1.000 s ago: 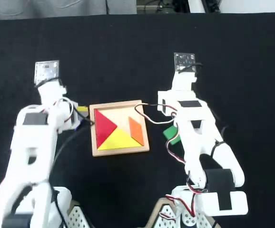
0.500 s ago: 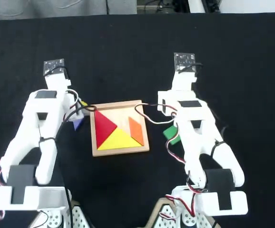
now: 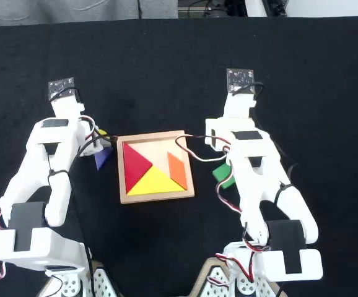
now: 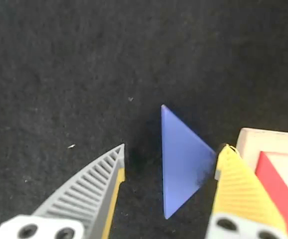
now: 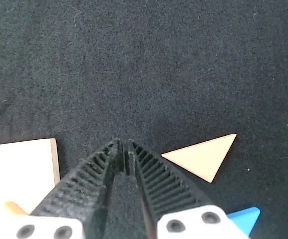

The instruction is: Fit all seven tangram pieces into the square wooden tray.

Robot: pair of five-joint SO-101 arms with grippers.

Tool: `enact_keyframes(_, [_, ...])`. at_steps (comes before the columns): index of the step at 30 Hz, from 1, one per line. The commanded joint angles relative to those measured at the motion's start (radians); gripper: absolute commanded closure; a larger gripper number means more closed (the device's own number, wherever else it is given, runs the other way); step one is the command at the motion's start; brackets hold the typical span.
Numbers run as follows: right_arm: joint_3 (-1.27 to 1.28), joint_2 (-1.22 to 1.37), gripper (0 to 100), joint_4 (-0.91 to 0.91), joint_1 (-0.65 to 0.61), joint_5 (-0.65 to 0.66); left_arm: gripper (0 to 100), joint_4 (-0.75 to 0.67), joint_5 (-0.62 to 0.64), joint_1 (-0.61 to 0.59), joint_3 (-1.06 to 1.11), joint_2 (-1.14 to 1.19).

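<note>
blue triangle lies flat on the worktop, ungrasped, between the spread fingers of the left claw and just beside the tray corner. within the last second that arm has repositioned over it; pickup judged imminent. right claw is clenched and empty, with the cream triangle near it.

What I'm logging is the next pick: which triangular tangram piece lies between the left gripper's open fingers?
The violet-blue triangle beside the wooden tray; the cream triangle lies near the right gripper instead.
</note>
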Motion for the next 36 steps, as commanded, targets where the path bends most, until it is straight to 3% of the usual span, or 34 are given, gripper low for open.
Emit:
enact_keyframes(1, [-0.005, -0.047, 98.4, -0.014, 0.005, 0.006, 71, -0.014, 0.005, 0.018, -0.05, -0.006])
enact_keyframes(20, [-0.004, -0.047, 98.4, -0.014, 0.0, 0.006, 71, -0.002, 0.034, 0.038, -0.102, 0.097])
enact_keyframes(25, [-0.004, -0.047, 98.4, -0.014, 0.0, 0.006, 77, 0.029, 0.048, 0.036, -0.13, 0.117])
enact_keyframes(36, [-0.004, -0.047, 98.4, -0.014, 0.0, 0.006, 77, 0.071, 0.044, -0.042, -0.124, 0.117])
